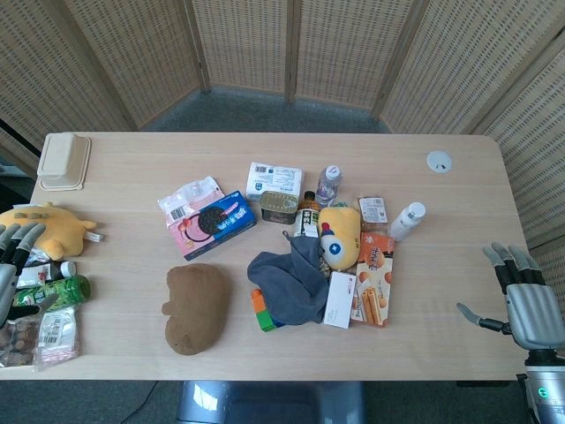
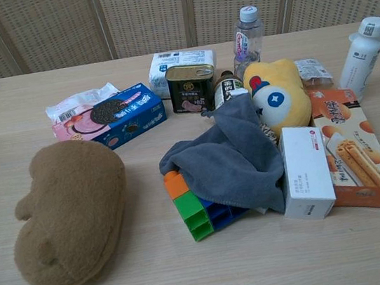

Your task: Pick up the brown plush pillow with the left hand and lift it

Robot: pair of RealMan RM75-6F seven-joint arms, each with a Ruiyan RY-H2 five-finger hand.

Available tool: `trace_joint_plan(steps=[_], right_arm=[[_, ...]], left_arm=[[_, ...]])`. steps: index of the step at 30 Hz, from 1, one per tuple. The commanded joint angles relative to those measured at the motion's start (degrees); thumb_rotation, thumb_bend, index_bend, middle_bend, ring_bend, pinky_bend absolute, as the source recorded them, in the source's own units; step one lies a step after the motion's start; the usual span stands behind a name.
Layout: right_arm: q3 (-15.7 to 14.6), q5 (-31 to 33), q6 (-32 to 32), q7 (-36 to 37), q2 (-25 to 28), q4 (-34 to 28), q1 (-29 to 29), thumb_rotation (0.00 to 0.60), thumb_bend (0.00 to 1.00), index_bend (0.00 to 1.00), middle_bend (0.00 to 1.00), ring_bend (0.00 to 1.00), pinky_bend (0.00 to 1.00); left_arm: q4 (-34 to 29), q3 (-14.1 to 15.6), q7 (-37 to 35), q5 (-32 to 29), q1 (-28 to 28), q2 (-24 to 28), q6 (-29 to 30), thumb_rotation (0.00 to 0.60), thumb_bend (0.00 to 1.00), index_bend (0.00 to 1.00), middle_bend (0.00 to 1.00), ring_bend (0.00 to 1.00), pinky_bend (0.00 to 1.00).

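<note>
Wicker screens [image 1: 291,49] enclose a pale wooden table [image 1: 177,159] crowded with goods, seen from above in the head view and low from the front in the chest view; the pillow [image 1: 195,307], a brown plush lump, lies flat on the near part of the table, left of centre, touching nothing, with bare wood all round it; its long axis runs roughly from near to far, tilted a little, the broader end nearest the table's front edge. A grey cloth [image 1: 296,278] is heaped over coloured blocks [image 1: 262,311] just to the pillow's right, and a blue biscuit box [image 1: 221,221] sits beyond its far end. The left hand [image 1: 12,265] shows at the left border of the head view, holding nothing, fingers straight and slightly apart, over a cluster of small packets [image 1: 40,334] and beside a yellow plush toy [image 1: 44,228]; the pillow lies to this hand's right and slightly nearer the front edge, well apart from it. The right hand [image 1: 521,296] hangs off the table's right end, fingers spread and empty, far further from the pillow; neither hand appears in the chest view. Judged from this layout, the reach must travel inward across open table, and a grasp across the pillow's narrow width seems the likelier fit.
</note>
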Motion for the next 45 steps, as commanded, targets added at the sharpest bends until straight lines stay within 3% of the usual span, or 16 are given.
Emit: trace_joint_plan(steps=[1, 12, 18, 24, 45], right_arm=[[0.06, 0.29, -0.32, -0.23, 0.09, -0.21, 0.16, 0.342, 0.2, 0.0, 0.0, 0.0, 0.0], [0.2, 0.89, -0.15, 0.32, -0.08, -0.43, 0.0, 0.343, 0.2, 0.0, 0.0, 0.0, 0.0], [0.31, 1.13, 0.44, 0.04, 0.49, -0.94, -0.37, 0.344, 0.2, 0.0, 0.0, 0.0, 0.0], [0.49, 1.19, 1.01, -0.44, 1.61, -2.09, -0.67, 0.341, 0.2, 0.0, 0.0, 0.0, 0.0], [0.97, 3.44, 5.41, 1.47, 5.12, -2.41, -4.53, 0.343, 0.2, 0.0, 0.0, 0.0, 0.0]], left_arm=[[0.42, -0.07, 0.26, -0.06, -0.36, -0.41, -0.51, 0.6, 0.1, 0.0, 0.0, 0.0, 0.0], [0.94, -0.35, 0.82, 1.7, -3.05, -0.7, -3.76, 0.6, 0.1, 0.0, 0.0, 0.0, 0.0], [3.83, 2.56, -1.69, 8.7, -7.6, 1.49, -12.26, 0.6, 0.1, 0.0, 0.0, 0.0, 0.0], [5.95, 4.82, 0.46, 12.8, -11.6, 1.32, -19.55, 0.6, 0.09, 0.0, 0.0, 0.0, 0.0], [15.89, 1.44, 13.04, 14.82, -24.97, -18.22, -30.87, 0.6, 0.02, 0.0, 0.0, 0.0, 0.0]])
